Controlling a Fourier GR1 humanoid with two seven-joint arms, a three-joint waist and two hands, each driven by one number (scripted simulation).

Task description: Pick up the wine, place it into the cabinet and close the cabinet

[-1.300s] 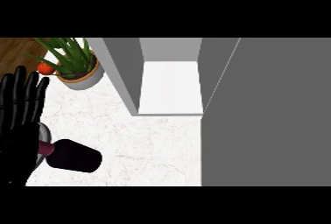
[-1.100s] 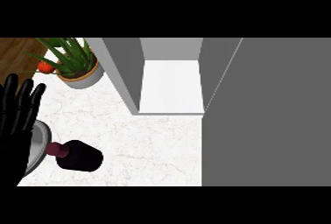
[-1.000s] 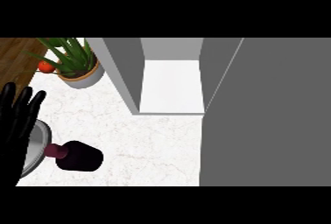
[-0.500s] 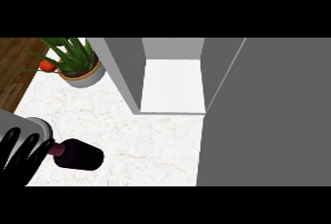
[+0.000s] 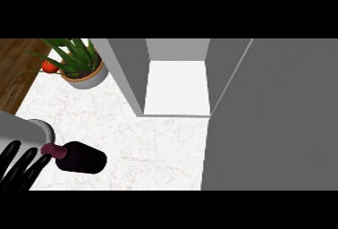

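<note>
Down at the lower left corner of the head view, the left hand [image 5: 23,167] is only partly visible. Its black fingers [image 5: 38,167] run off the bottom of the scene, and the palm cannot be made out. What shows of the fingers is straight and spread; they curl round nothing and hold nothing. The nearest finger lies just beside the neck of the wine [image 5: 82,157], but whether it touches the neck is hard to tell. A grey object shows at the left edge above the fingers and is cut off there. The right hand appears nowhere.

The wine is a dark bottle with a reddish cap. It sits on the tabletop [image 5: 152,138] near the front left, well apart from the cabinet [image 5: 125,67], with its neck toward the hand. From this steep angle I cannot say whether it is upright or lying on its side.

The tabletop is white marble with faint veins. The cabinet is grey and open, showing a bare white shelf [image 5: 177,87] inside. Its door [image 5: 277,112] fills the right side as one flat grey plane and hides whatever lies beneath it. At the back left stands a potted plant [image 5: 84,78] with long green leaves. A small red-orange thing [image 5: 49,66] sits among them, too small to identify. Beyond the tabletop's left edge there is a wooden floor [image 5: 16,62].
</note>
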